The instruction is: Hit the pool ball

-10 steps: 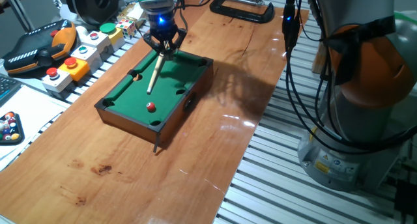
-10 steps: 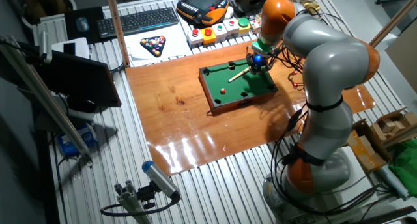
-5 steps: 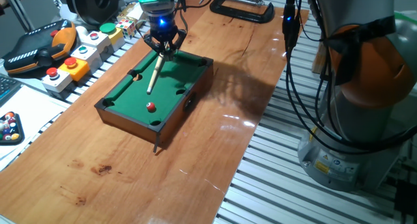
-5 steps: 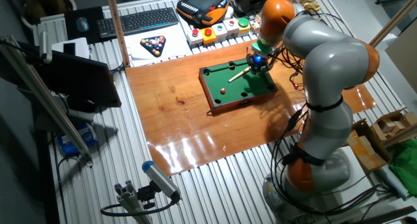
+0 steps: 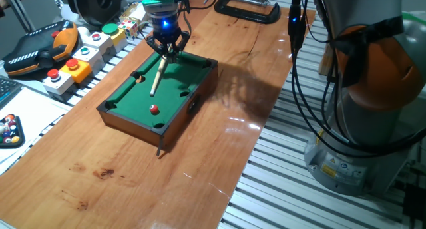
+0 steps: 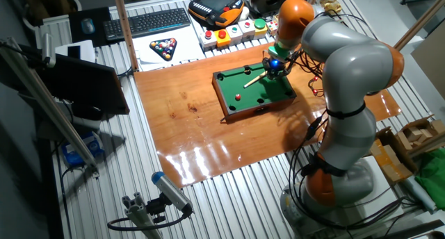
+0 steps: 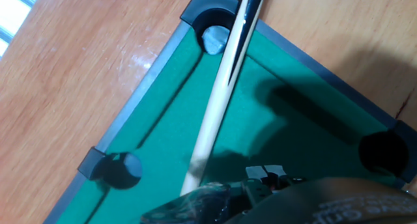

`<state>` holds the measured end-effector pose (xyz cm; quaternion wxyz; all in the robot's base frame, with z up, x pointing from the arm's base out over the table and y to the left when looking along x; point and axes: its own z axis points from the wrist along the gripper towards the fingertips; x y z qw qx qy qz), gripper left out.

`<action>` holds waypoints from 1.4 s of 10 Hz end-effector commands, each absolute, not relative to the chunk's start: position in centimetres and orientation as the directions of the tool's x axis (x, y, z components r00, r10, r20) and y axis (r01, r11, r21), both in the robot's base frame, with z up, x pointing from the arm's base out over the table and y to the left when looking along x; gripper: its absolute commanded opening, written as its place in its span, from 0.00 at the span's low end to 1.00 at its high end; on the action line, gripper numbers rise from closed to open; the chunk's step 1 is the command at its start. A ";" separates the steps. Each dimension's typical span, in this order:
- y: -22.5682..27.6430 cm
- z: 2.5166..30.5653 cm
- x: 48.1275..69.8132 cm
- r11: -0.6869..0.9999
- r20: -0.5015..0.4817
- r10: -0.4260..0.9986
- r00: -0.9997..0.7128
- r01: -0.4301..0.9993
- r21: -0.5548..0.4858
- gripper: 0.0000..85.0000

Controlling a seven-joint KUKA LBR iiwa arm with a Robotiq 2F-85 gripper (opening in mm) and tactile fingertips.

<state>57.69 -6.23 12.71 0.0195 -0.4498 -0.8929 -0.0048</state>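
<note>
The pool ball (image 5: 154, 109) lay on the green felt near the front end of the miniature pool table (image 5: 200, 80). Beyond it, the cue stick (image 5: 157, 74) pointed down the felt roughly at the ball, its tip well apart. At the far end the gripper (image 5: 167, 48) pinched the cue's shaft.
</note>
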 end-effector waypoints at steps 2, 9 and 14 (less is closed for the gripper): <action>-6.2 12.7 57.7 0.606 0.038 0.795 -0.606 0.795 -0.007 0.01; -6.2 12.7 57.7 0.584 0.057 0.811 -0.582 0.812 -0.011 0.01; -6.6 12.3 58.0 0.552 0.081 0.832 -0.549 0.834 -0.012 0.01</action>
